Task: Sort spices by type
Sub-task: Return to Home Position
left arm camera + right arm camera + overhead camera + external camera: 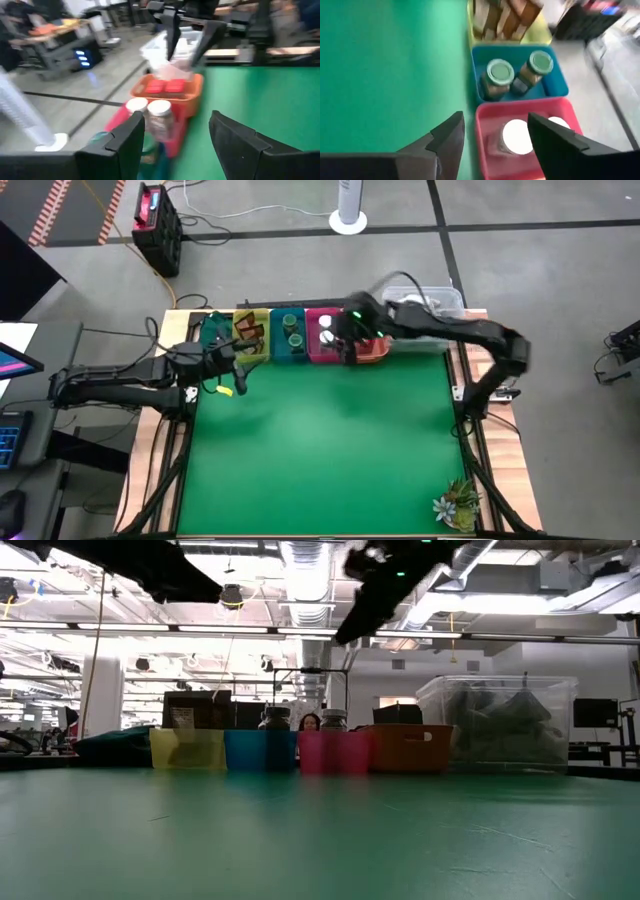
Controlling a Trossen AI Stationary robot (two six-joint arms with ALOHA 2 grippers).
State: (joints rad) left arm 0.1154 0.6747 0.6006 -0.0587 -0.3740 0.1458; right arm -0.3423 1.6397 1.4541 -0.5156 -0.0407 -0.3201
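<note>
Table (320,450): green, five bins in a row at far edge.
Right gripper (495,122): over pink bin (520,103), jaws spread, empty.
Left gripper (176,120): near yellow bin (542,35), jaws spread, empty.
Packets (502,15): yellow bin.
Green-lidded jars (500,72): blue bin (555,82).
White-capped jars (517,136): pink bin.
Red blocks (165,86): orange bin (192,100).

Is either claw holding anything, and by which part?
Nothing is held. The right claw hangs open above the pink bin; the left claw, near the yellow bin, is open and empty too.
</note>
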